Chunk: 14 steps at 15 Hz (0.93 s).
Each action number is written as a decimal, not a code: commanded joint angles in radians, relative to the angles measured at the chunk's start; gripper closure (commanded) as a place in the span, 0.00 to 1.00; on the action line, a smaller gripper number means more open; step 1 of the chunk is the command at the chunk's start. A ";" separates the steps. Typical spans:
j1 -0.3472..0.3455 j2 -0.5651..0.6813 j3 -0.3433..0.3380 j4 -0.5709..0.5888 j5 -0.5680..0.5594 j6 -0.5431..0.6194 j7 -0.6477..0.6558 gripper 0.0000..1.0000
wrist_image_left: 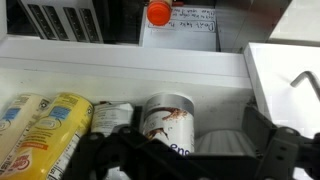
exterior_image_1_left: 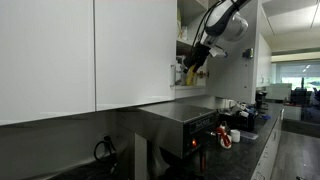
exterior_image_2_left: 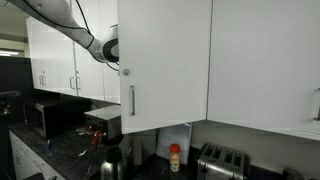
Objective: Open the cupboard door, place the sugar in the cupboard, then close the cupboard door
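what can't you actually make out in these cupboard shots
- in an exterior view the cupboard door hides everything behind it
- in an exterior view the gripper is too small and dark to read
- wrist view: the pale jar is cut by the bottom edge and the fingers
- wrist view: the can label is blurred

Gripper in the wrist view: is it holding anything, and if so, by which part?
Nothing is held: the gripper is wide open at the cupboard shelf, with nothing clamped in it.
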 commanded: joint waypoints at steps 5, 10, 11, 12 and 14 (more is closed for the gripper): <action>0.024 -0.117 0.010 -0.064 -0.148 -0.137 0.147 0.00; 0.028 -0.185 0.041 -0.115 -0.222 -0.181 0.231 0.00; 0.021 -0.199 0.056 -0.124 -0.250 -0.198 0.261 0.00; 0.015 -0.212 0.070 -0.134 -0.281 -0.219 0.294 0.00; 0.020 -0.238 0.088 -0.154 -0.314 -0.250 0.338 0.00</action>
